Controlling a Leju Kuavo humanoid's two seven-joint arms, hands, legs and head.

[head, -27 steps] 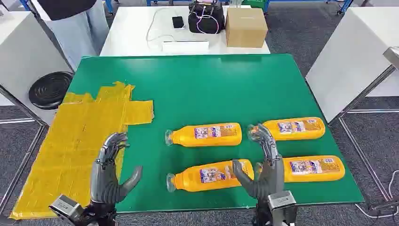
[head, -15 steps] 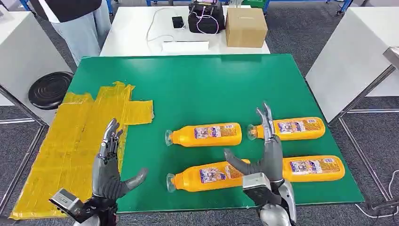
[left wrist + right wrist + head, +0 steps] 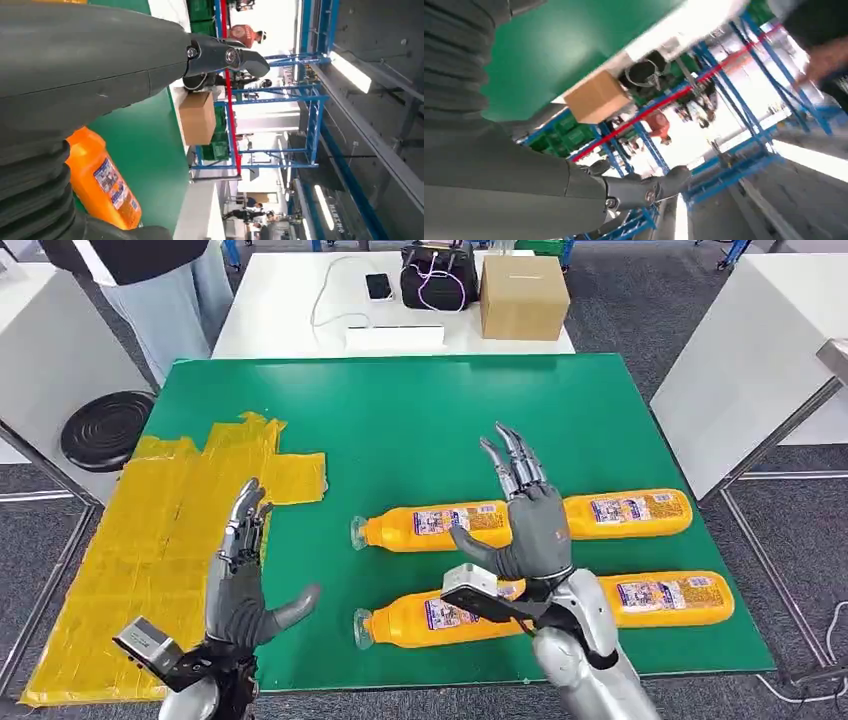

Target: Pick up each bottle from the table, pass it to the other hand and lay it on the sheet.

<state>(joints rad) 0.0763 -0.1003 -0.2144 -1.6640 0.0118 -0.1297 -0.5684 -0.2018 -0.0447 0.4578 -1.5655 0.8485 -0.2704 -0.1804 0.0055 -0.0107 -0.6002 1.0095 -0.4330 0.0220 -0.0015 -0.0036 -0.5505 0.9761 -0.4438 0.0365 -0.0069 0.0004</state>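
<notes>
Several orange bottles lie on their sides on the green table (image 3: 400, 420). One bottle (image 3: 425, 527) lies mid-table, another (image 3: 425, 615) near the front edge, a third (image 3: 630, 512) at the right and one more (image 3: 665, 597) at the front right. My right hand (image 3: 525, 520) hovers open, fingers up, above the gap between the mid and right bottles. My left hand (image 3: 242, 585) stands open at the front edge, beside the yellow sheet (image 3: 150, 530). An orange bottle (image 3: 100, 182) shows past the left hand in the left wrist view.
A white table behind holds a cardboard box (image 3: 522, 297), a black bag (image 3: 437, 278) and a phone (image 3: 378, 286). A person (image 3: 150, 290) stands at the far left. A black stool (image 3: 105, 428) sits left of the table, white tables flank both sides.
My right hand has moved left and forward, from beside the front bottles to above the middle row. My left hand has lifted slightly.
</notes>
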